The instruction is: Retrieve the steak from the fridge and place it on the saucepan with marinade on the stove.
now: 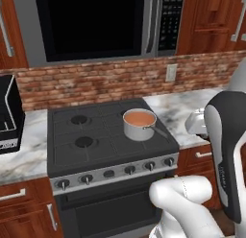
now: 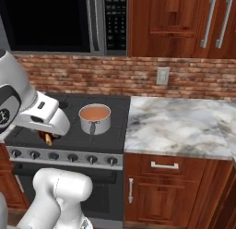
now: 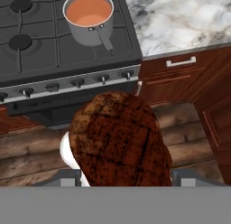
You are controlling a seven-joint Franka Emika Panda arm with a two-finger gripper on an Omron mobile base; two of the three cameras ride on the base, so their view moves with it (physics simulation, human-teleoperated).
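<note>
No text, brand or number can be read anywhere. The microwave (image 2: 60, 20) keypad (image 2: 115, 18), at about 12 o'clock above the stove (image 2: 69, 126), shows only blurred pale marks.

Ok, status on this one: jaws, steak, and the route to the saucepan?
Jaws shut on the steak, carried in front of the stove. Saucepan of marinade sits ahead on a right burner. Nothing in the way.

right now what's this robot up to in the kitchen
The robot is carrying a steak in its gripper, held in front of the stove and not yet over it. A saucepan of orange-pink marinade sits on the stove's front right burner, handle pointing out toward the front. The steak has not gone into the pan yet.
</note>
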